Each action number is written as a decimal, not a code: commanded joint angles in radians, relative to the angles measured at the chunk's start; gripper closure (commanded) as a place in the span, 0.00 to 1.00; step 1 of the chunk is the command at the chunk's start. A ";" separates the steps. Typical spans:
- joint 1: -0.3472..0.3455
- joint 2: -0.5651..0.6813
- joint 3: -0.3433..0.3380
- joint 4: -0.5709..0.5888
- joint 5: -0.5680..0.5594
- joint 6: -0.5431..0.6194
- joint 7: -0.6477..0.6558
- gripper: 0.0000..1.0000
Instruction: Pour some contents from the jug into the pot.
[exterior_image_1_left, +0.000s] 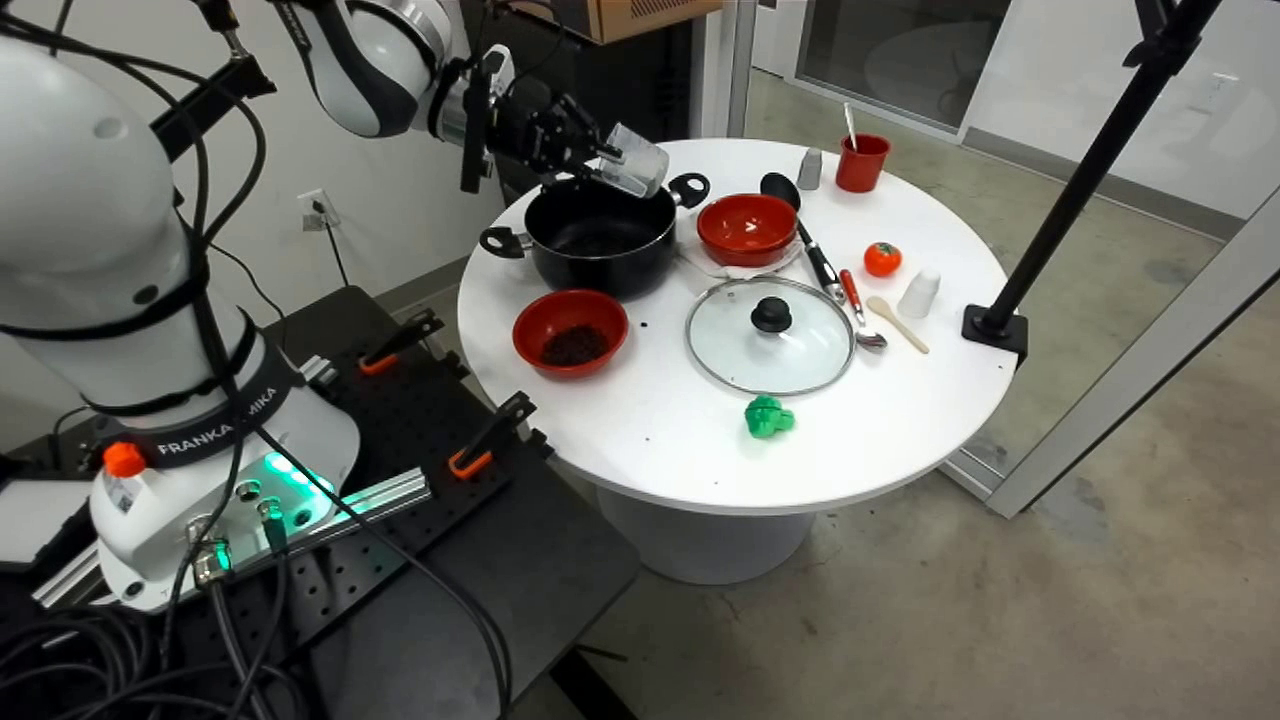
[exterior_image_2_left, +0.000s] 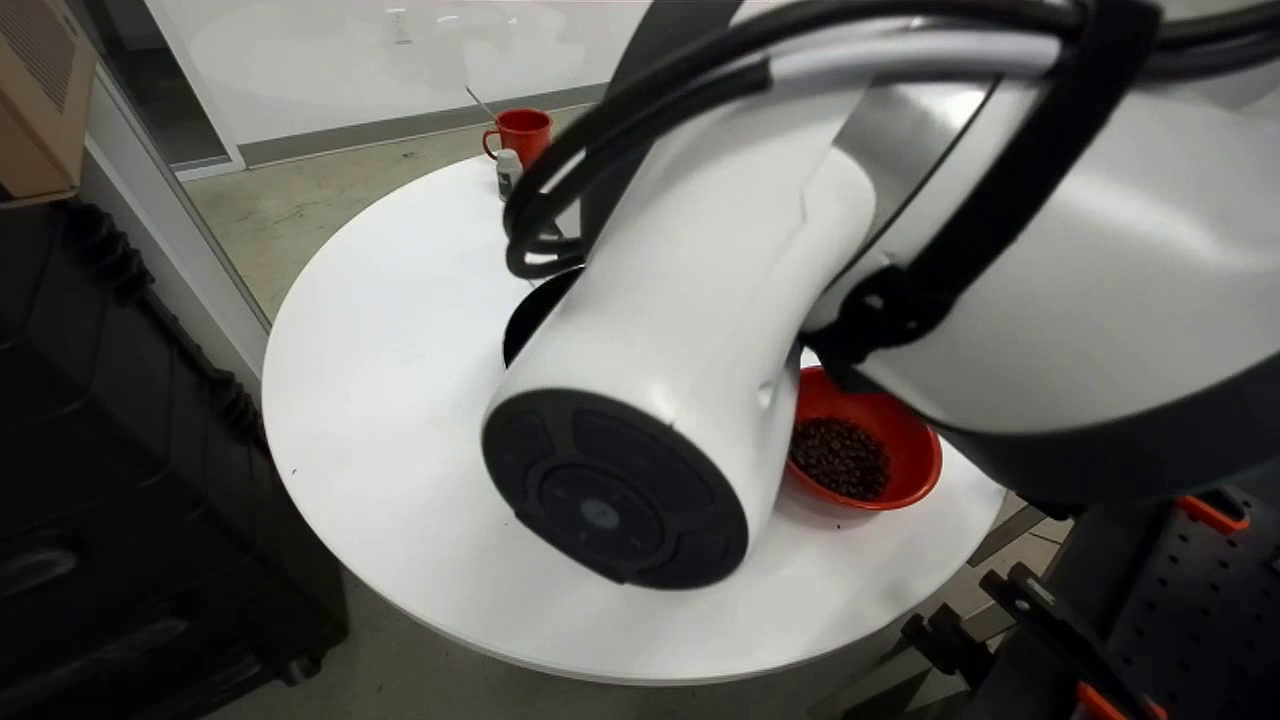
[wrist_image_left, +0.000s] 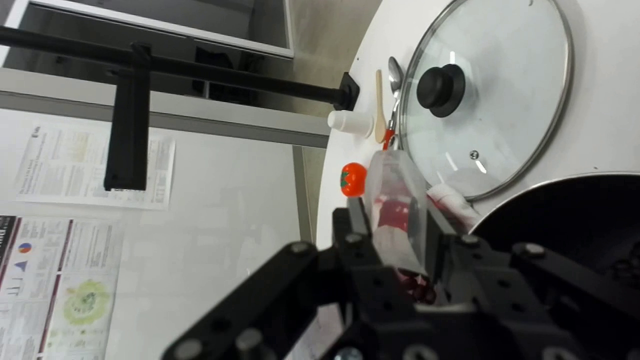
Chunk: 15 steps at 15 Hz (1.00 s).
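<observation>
The jug (exterior_image_1_left: 635, 165), small and whitish translucent, is held in the air, tilted, above the far right rim of the pot in an exterior view. My gripper (exterior_image_1_left: 603, 160) is shut on it. In the wrist view the jug (wrist_image_left: 395, 185) sits between the two fingers (wrist_image_left: 398, 220). Dark reddish pieces show low between the fingers; I cannot tell whether they lie in the jug. The pot (exterior_image_1_left: 608, 275), black with two side handles, stands on the table. The wrist view shows its rim (wrist_image_left: 575, 181) and dark pieces inside. The arm hides most of the pot (exterior_image_2_left: 530, 315) in an exterior view.
A red bowl (exterior_image_1_left: 570, 367) of dark beans stands before the pot. Red bowls (exterior_image_1_left: 750, 200) and a ladle (exterior_image_1_left: 820, 262) lie beside it. A glass lid (exterior_image_1_left: 730, 345), toy tomato (exterior_image_1_left: 882, 259), green toy (exterior_image_1_left: 768, 416) and red cup (exterior_image_1_left: 862, 162) are around. A black pole (exterior_image_1_left: 1090, 155) is clamped to the table.
</observation>
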 joint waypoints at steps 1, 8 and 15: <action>0.019 0.049 0.008 0.021 -0.094 -0.125 0.060 0.93; 0.028 0.110 0.034 0.010 -0.255 -0.317 0.172 0.93; 0.026 0.163 0.045 0.020 -0.291 -0.476 0.193 0.93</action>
